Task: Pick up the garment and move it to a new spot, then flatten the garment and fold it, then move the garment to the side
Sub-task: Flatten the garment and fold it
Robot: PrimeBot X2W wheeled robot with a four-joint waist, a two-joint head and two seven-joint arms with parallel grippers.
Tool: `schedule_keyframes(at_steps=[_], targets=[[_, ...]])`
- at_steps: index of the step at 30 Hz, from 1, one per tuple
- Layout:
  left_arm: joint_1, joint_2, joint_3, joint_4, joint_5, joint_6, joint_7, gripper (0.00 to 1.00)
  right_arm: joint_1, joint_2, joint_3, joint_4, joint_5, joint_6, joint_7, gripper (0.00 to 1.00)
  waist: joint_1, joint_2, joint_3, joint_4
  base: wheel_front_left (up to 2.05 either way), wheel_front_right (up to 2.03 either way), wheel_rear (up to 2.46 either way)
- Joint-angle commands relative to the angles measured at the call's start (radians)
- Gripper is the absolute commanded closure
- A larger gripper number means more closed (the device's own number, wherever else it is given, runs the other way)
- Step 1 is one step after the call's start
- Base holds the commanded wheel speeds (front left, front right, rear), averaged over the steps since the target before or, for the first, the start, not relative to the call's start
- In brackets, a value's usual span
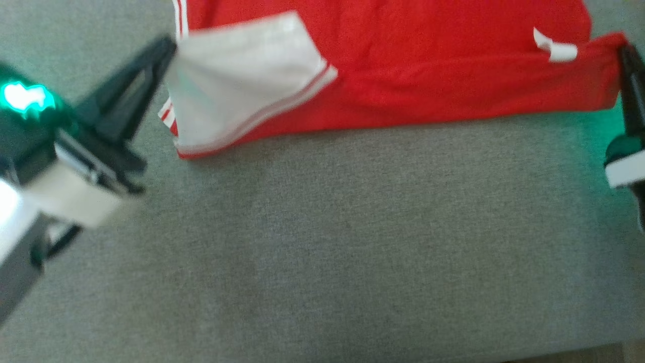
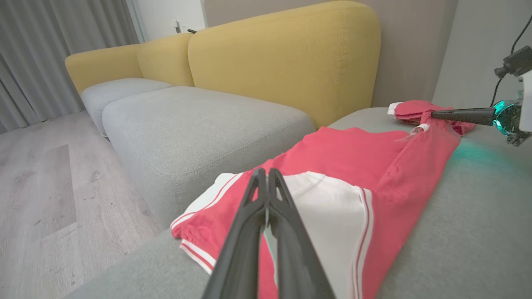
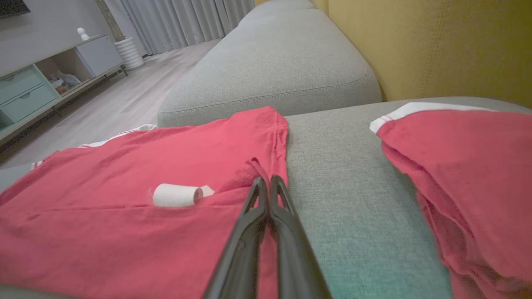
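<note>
While both grippers pinch opposite ends of the garment point(image 1: 428, 75), the cloth is held stretched in a band across the 12 o'clock side of the head view, which I take to be the flattening step before a fold. The left gripper point(image 1: 167, 50), at 10 o'clock, has its fingers closed together on the white panel point(image 1: 237, 85). The right gripper point(image 1: 625, 58), at 2 o'clock, is clamped on the red corner, which stands slightly raised off the seat cushion point(image 1: 322, 242). A small white tag point(image 1: 554, 48) curls up near that corner. Toward 6 o'clock the grey cushion lies bare, giving the widest room to draw or fold the near hem. The sides offer less. In the left wrist view the cushion's edge drops to the floor point(image 2: 50, 187) at 8 o'clock, just beside the striped hem. In the right wrist view a plainer folded red garment point(image 3: 465, 166) sits at 3 o'clock, near but apart. The yellow backrest point(image 2: 291, 62) closes the far side.
</note>
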Motion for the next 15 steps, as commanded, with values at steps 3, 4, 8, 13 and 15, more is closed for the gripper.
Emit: schedule_keyframes(at_steps=[3,4,8,13,15], targets=[[-0.108,0.017,0.055,0.029,0.024,-0.024,0.024,1.00,-0.047,-0.010,0.011,-0.002,-0.012,-0.001,0.005,1.00,-0.0003,0.0000,0.041,-0.003,0.00,0.00,0.00],[-0.133,0.010,0.053,0.049,0.028,-0.032,0.032,1.00,-0.069,-0.005,0.017,0.006,-0.012,-0.001,0.007,1.00,-0.0003,0.0000,0.050,-0.005,0.00,0.00,0.00],[-0.212,-0.014,0.043,0.127,0.050,-0.051,0.039,1.00,-0.147,0.011,0.046,0.040,-0.015,-0.001,0.003,1.00,-0.0003,0.0000,0.077,-0.008,0.00,0.00,0.00],[-0.259,-0.032,0.029,0.199,0.072,-0.061,0.026,1.00,-0.217,0.018,0.078,0.095,-0.021,-0.001,-0.021,1.00,-0.0003,0.0000,0.092,-0.007,0.00,0.00,0.00],[-0.267,-0.036,0.024,0.220,0.081,-0.061,0.021,1.00,-0.235,0.017,0.090,0.120,-0.021,-0.001,-0.028,1.00,-0.0003,0.0000,0.094,-0.004,0.00,0.00,0.00]])
